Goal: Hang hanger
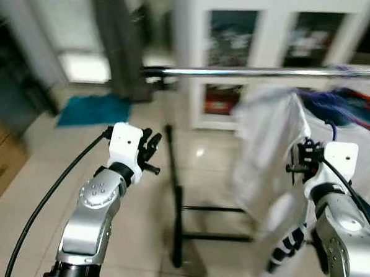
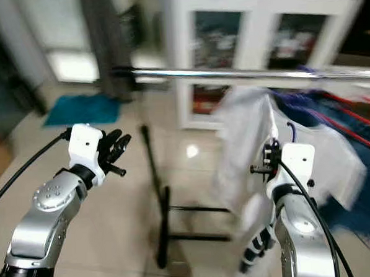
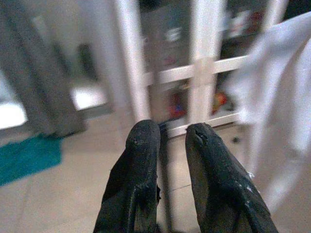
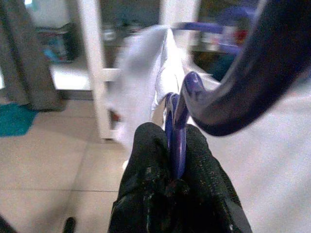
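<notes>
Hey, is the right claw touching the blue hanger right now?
Touching. The right wrist view shows the right claw with both black fingers pinched against the blue hanger, no gap on either side.

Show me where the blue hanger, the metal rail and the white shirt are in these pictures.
blue hanger (image 4: 176,131): right wrist view, on the neck pinched between the right gripper's fingers.
metal rail (image 1: 243,72): left eye view, on the middle of the horizontal bar.
white shirt (image 2: 244,148): right eye view, on the hanging front cloth.

both silver arms raised forward; left gripper (image 1: 149,150) slightly parted, holding nothing; right gripper (image 4: 176,145) clamped on a blue hanger (image 4: 233,92)
</notes>
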{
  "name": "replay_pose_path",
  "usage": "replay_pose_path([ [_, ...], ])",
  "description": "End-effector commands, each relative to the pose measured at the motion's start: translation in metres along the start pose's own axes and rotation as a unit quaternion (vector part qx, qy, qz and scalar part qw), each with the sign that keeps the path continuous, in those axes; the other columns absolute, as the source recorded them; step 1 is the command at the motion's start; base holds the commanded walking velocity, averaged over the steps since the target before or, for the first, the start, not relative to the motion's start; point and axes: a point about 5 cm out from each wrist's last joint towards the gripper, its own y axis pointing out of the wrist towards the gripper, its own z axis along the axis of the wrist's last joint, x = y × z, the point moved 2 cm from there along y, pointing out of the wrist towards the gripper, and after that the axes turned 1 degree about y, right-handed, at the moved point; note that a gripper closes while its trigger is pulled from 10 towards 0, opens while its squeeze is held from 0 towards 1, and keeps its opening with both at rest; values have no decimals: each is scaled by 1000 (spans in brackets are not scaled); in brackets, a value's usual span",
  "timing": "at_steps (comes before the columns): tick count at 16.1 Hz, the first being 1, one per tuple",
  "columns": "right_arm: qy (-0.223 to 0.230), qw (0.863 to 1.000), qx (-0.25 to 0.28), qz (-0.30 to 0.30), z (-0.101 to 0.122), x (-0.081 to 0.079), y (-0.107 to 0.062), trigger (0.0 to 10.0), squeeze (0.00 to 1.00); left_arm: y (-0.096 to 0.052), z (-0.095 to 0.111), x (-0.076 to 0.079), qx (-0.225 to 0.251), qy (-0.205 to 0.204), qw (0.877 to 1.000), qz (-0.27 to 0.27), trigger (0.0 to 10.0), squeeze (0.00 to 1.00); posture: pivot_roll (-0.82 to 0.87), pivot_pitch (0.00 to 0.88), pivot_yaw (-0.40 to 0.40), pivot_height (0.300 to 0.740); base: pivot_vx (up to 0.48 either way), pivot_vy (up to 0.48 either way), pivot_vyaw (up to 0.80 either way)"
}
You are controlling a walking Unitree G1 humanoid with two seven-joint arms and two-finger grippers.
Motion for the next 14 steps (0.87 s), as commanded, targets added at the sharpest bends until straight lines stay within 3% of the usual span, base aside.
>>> replay_pose_path([
  [1,0,1000,20,12,12,-7,4,10000,0,1,2,-3,4,5,1000,3,10000,0,41,0,2,740,390,0,800],
  [3,21,999,28,37,19,-12,5,10000,0,2,4,0,8,5,1000,-6,10000,0,40,0,-1,740,371,0,0],
  [5,-23,993,11,111,16,-26,6,10000,0,2,7,9,17,14,999,-41,10000,0,50,0,-15,740,0,0,0],
  [9,-43,989,11,143,20,-32,9,10000,0,3,8,18,19,27,994,-105,10000,0,60,0,-23,740,0,0,0],
  [11,-35,989,19,145,28,-36,14,10000,0,4,11,25,23,24,988,-149,10000,0,62,0,-27,740,0,0,0],
  [13,16,990,30,139,40,-40,20,10000,0,5,15,30,24,28,981,-193,10000,0,60,0,-26,740,0,0,0],
  [14,11,990,30,141,44,-43,24,10000,0,6,17,32,24,30,976,-213,10000,0,61,0,-27,740,0,0,0],
])
